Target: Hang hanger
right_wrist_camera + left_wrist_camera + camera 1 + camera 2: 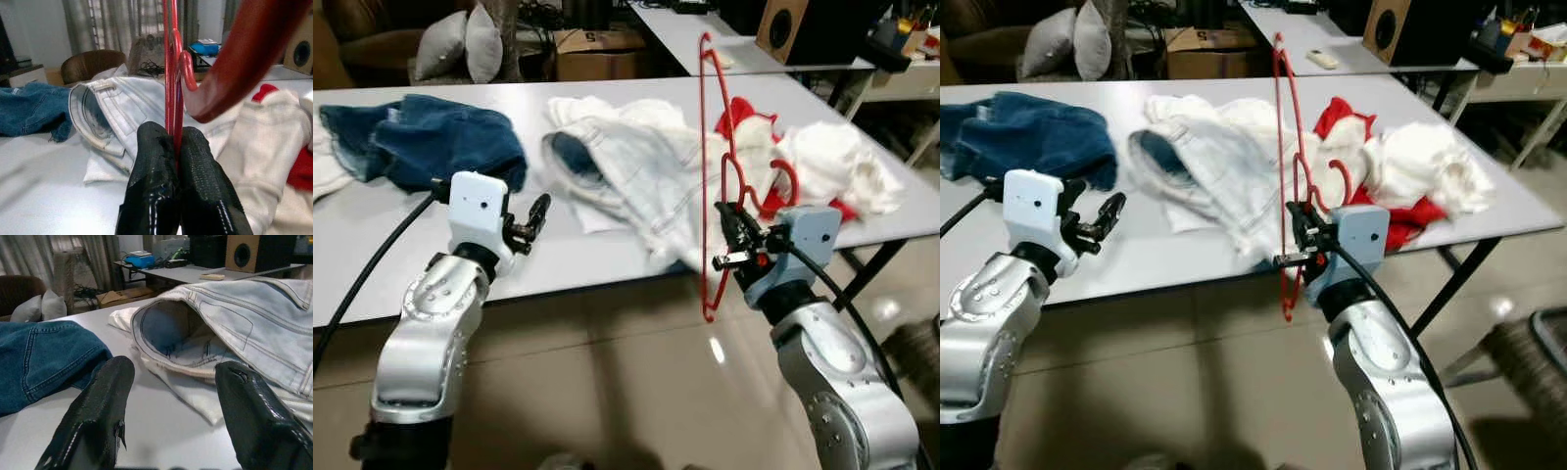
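Note:
A thin red hanger [704, 147] stands on end in front of the white table's [372, 264] near edge, its hook [785, 184] curling to the right. My right gripper [732, 241] is shut on the hanger's wire partway down; the right wrist view shows both black fingers [156, 161] pressed against the red wire [171, 68]. My left gripper [536, 217] is open and holds nothing. It hovers at the table's front edge, near the blue jeans [421, 137] and pointing at pale denim trousers [220, 308].
Clothes cover the table: blue jeans on the left, pale trousers [626, 162] in the middle, a red and white heap [822, 162] on the right. Behind stand a sofa with grey cushions [460, 44], a cardboard box [597, 54], a second table [666, 29] and a speaker [781, 24].

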Robot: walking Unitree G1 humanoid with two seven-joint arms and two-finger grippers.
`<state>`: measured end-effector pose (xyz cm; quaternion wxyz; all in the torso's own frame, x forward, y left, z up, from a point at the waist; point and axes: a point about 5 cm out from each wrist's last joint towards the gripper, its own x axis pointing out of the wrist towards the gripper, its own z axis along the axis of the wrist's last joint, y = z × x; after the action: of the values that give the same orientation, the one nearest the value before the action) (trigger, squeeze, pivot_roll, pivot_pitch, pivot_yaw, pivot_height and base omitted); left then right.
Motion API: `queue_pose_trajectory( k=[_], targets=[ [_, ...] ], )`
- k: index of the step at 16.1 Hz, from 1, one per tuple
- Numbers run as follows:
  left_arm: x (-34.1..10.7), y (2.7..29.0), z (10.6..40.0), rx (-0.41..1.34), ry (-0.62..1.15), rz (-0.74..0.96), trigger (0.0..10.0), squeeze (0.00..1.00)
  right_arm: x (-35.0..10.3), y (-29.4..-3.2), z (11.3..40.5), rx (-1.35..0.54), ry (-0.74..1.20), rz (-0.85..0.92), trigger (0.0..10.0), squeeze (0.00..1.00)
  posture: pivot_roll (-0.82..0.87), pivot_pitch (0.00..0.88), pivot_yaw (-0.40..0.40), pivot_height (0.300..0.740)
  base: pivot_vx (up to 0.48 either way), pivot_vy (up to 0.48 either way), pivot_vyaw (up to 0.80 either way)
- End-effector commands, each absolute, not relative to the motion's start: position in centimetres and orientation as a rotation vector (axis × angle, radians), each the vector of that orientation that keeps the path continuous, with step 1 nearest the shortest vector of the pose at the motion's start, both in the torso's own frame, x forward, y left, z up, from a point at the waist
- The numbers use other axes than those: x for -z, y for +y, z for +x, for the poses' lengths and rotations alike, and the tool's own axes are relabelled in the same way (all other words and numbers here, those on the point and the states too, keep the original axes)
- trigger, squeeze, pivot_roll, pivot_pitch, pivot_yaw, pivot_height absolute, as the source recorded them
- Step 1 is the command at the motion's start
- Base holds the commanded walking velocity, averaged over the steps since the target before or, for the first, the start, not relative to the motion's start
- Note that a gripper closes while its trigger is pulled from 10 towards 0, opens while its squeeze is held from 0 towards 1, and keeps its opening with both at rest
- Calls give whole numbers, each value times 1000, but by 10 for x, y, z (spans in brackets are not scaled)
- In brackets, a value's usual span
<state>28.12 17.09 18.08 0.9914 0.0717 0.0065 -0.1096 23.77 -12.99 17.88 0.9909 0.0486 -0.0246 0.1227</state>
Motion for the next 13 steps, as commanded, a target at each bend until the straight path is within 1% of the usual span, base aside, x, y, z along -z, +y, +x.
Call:
queue_pose_trajectory(
  k=[1,2,7,12,13],
  targets=[
    [-181,163,282,250,8,149,10000,0,-179,-134,237,-227,-49,87,10000,0,48,33,-1,740,0,386,0],
    [-180,162,281,256,11,149,10000,0,-176,-136,237,-215,-42,57,10000,0,46,31,-1,740,0,390,0],
    [-177,160,283,266,14,145,10000,0,-163,-146,235,-186,6,39,10000,0,38,6,4,740,0,388,0],
    [-175,158,284,274,14,143,10000,0,-156,-147,235,-176,23,29,10000,0,37,0,6,740,0,387,0],
    [-171,157,284,272,26,125,10000,0,-151,-149,234,-164,54,49,10000,0,40,0,5,740,0,0,0]
  ],
)
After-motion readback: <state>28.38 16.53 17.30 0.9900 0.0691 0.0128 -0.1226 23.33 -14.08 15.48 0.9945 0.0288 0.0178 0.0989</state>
